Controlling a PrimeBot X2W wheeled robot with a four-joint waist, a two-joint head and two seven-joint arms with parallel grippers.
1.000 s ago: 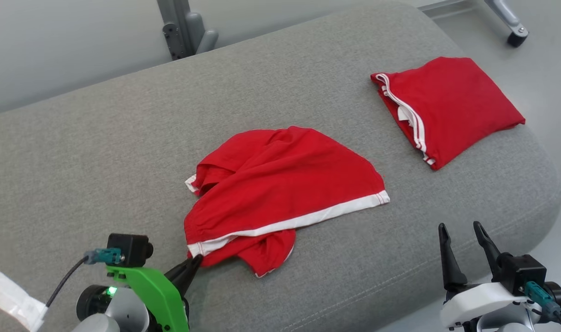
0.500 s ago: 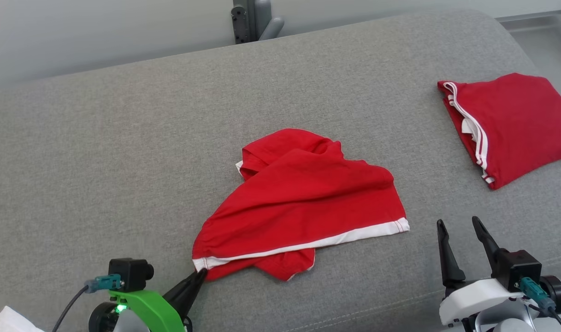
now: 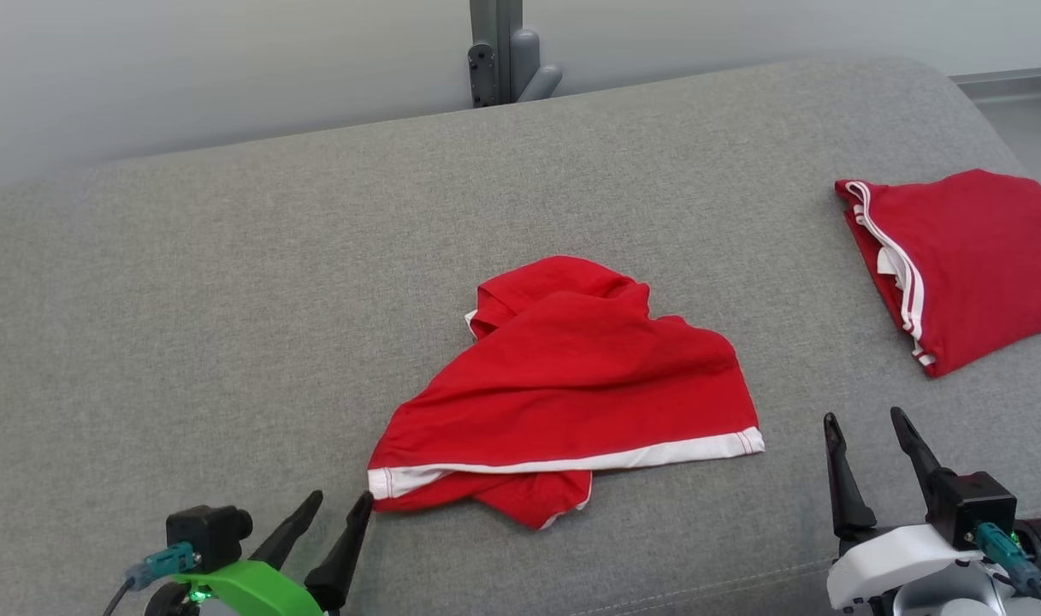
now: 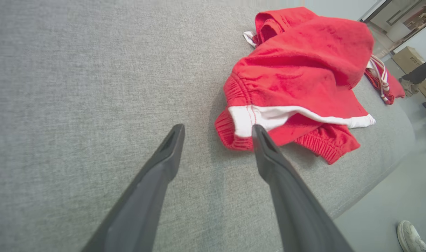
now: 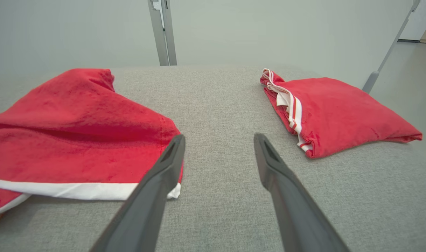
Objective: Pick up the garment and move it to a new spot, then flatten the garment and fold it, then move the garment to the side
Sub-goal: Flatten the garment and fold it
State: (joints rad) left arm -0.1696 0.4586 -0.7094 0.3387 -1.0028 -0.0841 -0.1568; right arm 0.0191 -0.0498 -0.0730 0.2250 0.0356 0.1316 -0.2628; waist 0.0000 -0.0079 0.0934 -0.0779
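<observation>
Garment (image 3: pixel 571 402) of red cloth lies crumpled in the middle of the grey cushion (image 3: pixel 186 299) in the head view, its white band (image 3: pixel 571 464) toward the robot. A second ago the left gripper (image 3: pixel 342 496) was pinched on the near left corner. Now its fingers stand apart and the corner lies free just beside them. I judge that the move to the new spot is finished and the flattening comes next. The right gripper (image 3: pixel 864 417) is apart and empty, as before. A folded red garment (image 3: pixel 965 257) rests well apart at the right.

In the left wrist view nothing is between the spread fingers, and one tip is at the band's corner.

In the right wrist view the fingers are apart above bare cushion, between the two red pieces.
</observation>
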